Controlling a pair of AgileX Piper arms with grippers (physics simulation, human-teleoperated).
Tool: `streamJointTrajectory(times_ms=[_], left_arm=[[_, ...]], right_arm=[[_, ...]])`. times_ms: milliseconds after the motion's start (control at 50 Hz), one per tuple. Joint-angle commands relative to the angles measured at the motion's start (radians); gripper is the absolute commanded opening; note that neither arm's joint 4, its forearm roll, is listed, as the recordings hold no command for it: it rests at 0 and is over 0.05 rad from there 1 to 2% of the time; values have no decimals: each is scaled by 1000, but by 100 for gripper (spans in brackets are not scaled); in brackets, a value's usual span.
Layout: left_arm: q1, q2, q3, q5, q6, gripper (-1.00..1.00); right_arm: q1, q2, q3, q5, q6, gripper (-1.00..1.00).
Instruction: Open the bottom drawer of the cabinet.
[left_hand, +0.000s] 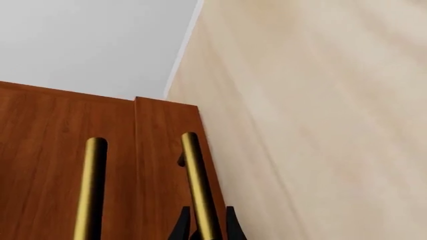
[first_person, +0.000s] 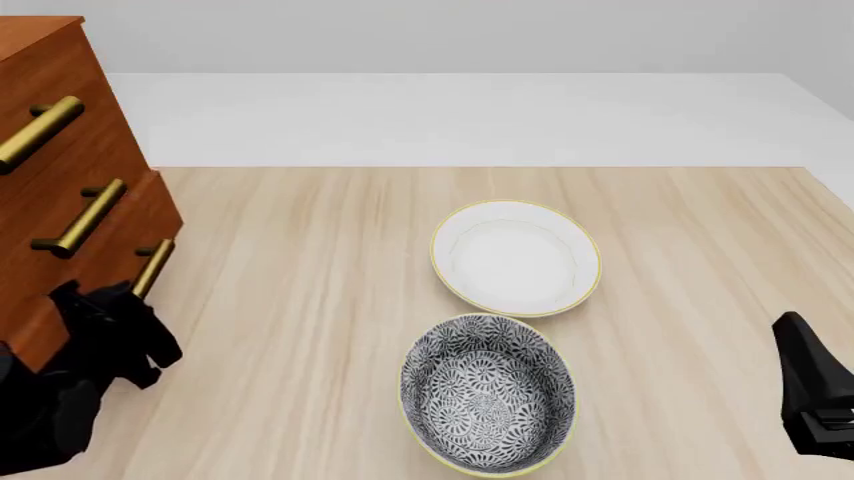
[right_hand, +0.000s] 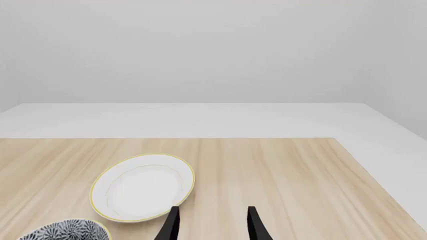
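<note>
Standing at the far-left edge of the wooden table (first_person: 320, 300), the cabinet (first_person: 54, 130) shows three reddish-brown drawer fronts stacked one above another, each fitted with one brass bar handle. The bottom drawer (first_person: 127, 275) is the lowest of the three, seated just above the table surface. Its front faces across the table toward the bowls, and it protrudes slightly beyond the drawer front above it. Its handle (first_person: 154, 266) is a straight bar whose long axis runs horizontally along the drawer front, parallel to the two handles above.

The left gripper (first_person: 134, 325) is positioned at the near end of that handle, against the bottom drawer front. In the left wrist view, the two dark fingertips (left_hand: 180, 227) sit on either side of the bar (left_hand: 199, 185), jaws narrowed to roughly the width of the bar; whether the pads actually press on it cannot be told. A second handle (left_hand: 91, 187) lies parallel beside it.

The right gripper (right_hand: 210, 225) is well apart from the cabinet, at the opposite near side of the table, with jaws spread and nothing between them.

Between the cabinet and the right gripper sit a white bowl (first_person: 515, 258) with a yellow rim and, nearer the arms, a dark patterned bowl (first_person: 489, 392), just beside each other.
</note>
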Motion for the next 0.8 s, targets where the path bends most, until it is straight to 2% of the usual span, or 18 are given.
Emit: streamJointTrajectory(times_ms=[20,360,800], left_arm=[[-98,79,-47,0,-1,-100],[-182,64,-40,0,-18,-100],[-245,95,-65,0,-39,-100]], right_arm=[[0,0,0,0,0,100],[0,0,0,0,0,100],[0,0,0,0,0,100]])
